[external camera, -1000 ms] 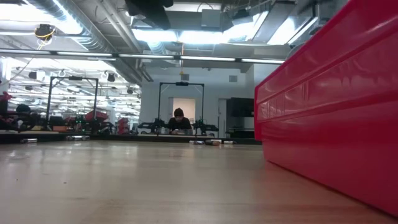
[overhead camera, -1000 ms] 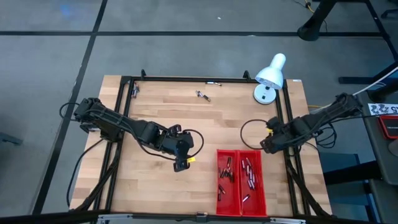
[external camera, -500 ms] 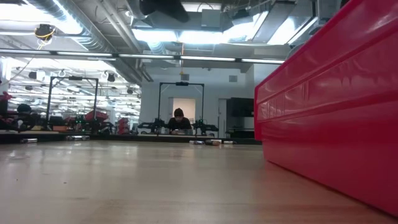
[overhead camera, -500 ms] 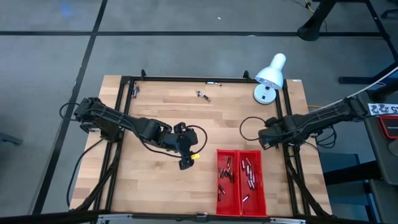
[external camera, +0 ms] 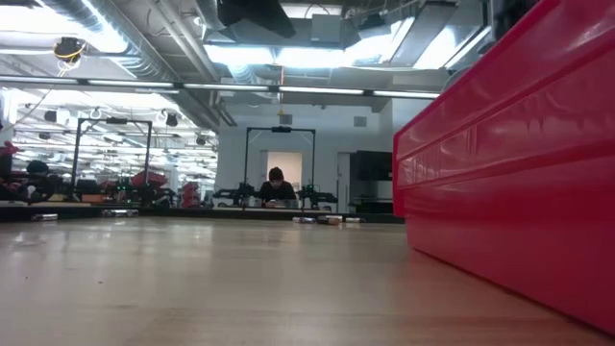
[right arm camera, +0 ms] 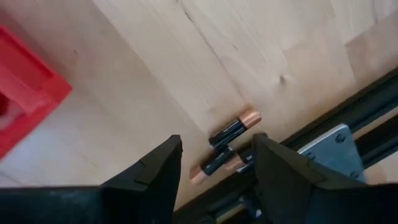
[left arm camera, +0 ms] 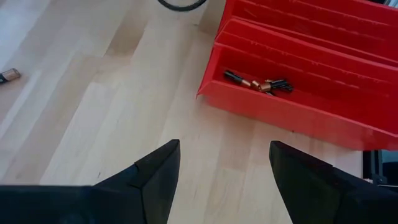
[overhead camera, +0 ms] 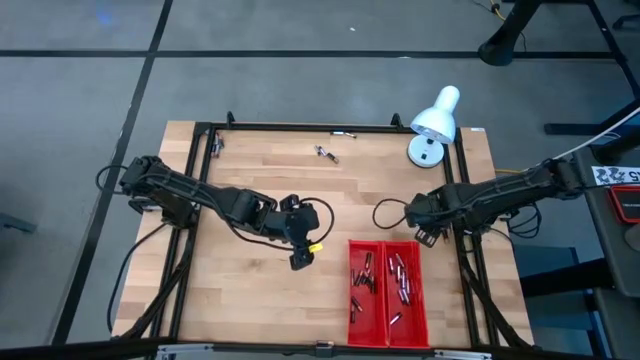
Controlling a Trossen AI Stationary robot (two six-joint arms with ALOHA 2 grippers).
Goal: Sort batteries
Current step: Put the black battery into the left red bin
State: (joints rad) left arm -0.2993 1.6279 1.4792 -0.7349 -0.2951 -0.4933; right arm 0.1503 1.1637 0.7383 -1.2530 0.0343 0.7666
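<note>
Left gripper [overhead camera: 301,262] has slid closer to the red tray [overhead camera: 387,330] since a second ago; right gripper [overhead camera: 420,222] has turned and come down just beyond the tray's far corner, over bare wood.
Left arm stretched out well above the table, jaws wide apart, nothing held, just beside the tray.
Right jaws partly open, nothing gripped.
Most batteries [overhead camera: 363,278] lie inside the tray.
Beyond the tray, a few loose cells [overhead camera: 326,153] near the far rail and white lamp [overhead camera: 433,125].

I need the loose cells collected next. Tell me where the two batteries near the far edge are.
In the high view the two batteries lie together on bare wood near the table's far edge, about mid-width, left of the white lamp and far from the red tray.
</note>
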